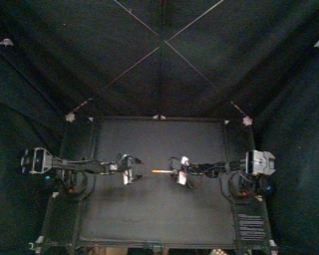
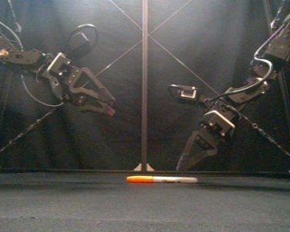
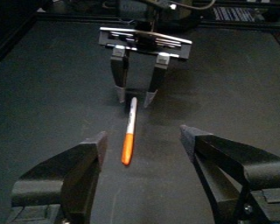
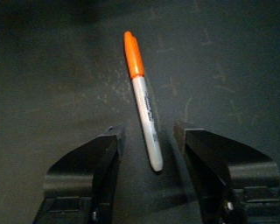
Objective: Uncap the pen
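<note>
A marker pen lies flat near the middle of the table, its orange cap toward the left arm and its white barrel toward the right arm. My right gripper is low over the barrel end and open. In the right wrist view the barrel runs between its two jaws, which are not closed on it. My left gripper hangs higher and left of the pen, open and holding nothing. The left wrist view shows the pen ahead of the jaws, cap end nearer, with the right gripper straddling the far end.
In the top view the pen lies between the left gripper and the right gripper. The bare black table stretches in front of them and behind them to the back curtain.
</note>
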Controlling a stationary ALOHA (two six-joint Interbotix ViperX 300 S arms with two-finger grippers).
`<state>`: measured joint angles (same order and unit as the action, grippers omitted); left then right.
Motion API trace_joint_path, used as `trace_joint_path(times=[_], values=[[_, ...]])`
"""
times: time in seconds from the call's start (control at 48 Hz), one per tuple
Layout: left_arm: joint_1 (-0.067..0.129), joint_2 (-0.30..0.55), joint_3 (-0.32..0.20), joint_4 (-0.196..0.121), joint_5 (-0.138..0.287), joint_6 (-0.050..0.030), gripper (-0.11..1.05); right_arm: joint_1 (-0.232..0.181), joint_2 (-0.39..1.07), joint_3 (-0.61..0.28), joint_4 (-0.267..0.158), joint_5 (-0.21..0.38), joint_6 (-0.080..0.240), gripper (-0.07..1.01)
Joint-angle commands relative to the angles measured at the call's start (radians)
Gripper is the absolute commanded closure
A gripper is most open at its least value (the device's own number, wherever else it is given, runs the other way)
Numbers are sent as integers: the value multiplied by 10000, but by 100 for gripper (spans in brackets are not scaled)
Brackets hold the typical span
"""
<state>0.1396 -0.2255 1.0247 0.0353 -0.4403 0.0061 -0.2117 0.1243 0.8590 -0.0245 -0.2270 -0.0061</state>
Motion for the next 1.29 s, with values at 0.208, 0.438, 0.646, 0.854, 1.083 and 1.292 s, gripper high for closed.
trace_joint_path(times=[0.208,0.438,0.646,0.854,1.083,1.292], values=[[31,706,-1365,414,2209,0,-5,-123,-414,-368,-153,169,46,45],[138,1519,-2178,660,2915,0,-5,-61,-1273,-629,-337,184,15,45],[383,1979,-2577,660,2991,0,-5,31,-1335,-798,-568,261,153,45],[399,2347,-2746,644,3221,-15,-4,107,-1350,-905,-568,261,77,45],[522,2638,-2930,736,3329,15,10,199,-1350,-966,-568,276,77,45],[537,2715,-3145,1089,3666,15,43,199,-1350,-920,-568,261,92,45]])
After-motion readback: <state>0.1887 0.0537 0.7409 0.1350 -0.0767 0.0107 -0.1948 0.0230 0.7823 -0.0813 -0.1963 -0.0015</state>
